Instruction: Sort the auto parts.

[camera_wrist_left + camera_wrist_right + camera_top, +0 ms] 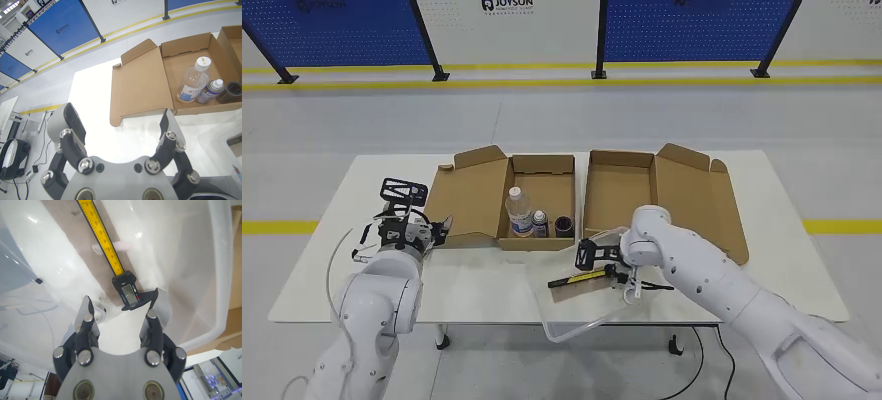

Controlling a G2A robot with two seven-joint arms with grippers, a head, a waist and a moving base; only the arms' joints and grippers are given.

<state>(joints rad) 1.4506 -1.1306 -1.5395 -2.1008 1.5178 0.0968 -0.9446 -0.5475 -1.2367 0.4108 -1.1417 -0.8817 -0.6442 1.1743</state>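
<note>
- Black plastic and yellow steel: the digital caliper [128,292] lies flat in the translucent bin [221,275] at the bench's [482,285] near edge, with the right gripper [122,296] spread wide just over its display head.
- Light and stiff, it is probably slick along the scale. The chunky head looks the surest hold, sparing the screen.
- Farther off, the left gripper [117,108] hangs wide and empty beside the cardboard box [185,51], which holds a bottle [192,83], a spray can [208,91] and a dark cylinder [229,91].

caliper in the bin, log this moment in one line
caliper: lying in clear bin | right claw: open, at its display end | left claw: open, empty, by box
</note>
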